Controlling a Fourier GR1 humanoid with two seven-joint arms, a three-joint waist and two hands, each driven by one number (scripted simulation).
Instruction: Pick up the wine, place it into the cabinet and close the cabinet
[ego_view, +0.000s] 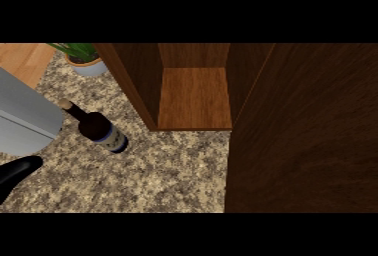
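The wine bottle (101, 130) stands on the speckled counter (148, 175), dark glass with a pale label and a light top, just left of the cabinet. The wooden cabinet (193, 97) is open, and its inner shelf shows bare. Its door (303, 130) is swung out and fills the right of the view. My left hand (16, 174) shows only as a black tip at the lower left edge, below a grey object (22, 120) and apart from the bottle. My right hand is out of sight.
A potted green plant (85, 61) sits at the back left beside the cabinet's left wall. The counter's edge and a strip of wooden floor (22, 57) show at the top left.
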